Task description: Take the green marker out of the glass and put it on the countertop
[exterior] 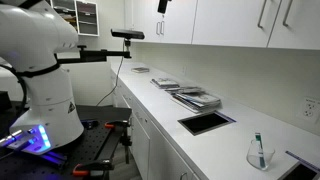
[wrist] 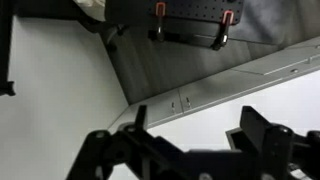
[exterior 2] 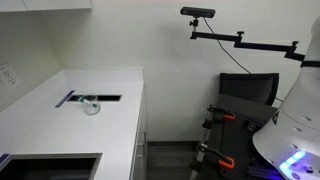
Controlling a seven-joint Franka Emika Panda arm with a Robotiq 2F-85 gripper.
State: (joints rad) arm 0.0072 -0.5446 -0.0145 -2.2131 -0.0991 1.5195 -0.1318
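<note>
Fingers [wrist: 265, 135] are seen spread apart in the wrist view, with nothing held between them. Green marker [exterior: 258, 146] is stood slightly tilted inside the glass [exterior: 260, 155]. Glass is set on the white surface [exterior: 225, 140], just beside a dark rectangular cut-out [exterior 2: 105, 97].

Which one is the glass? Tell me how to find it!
Look along the long white countertop under the wall cabinets. Near the small dark rectangular cut-out stands the glass. It is the only see-through thing there, with the green marker standing in it.
</note>
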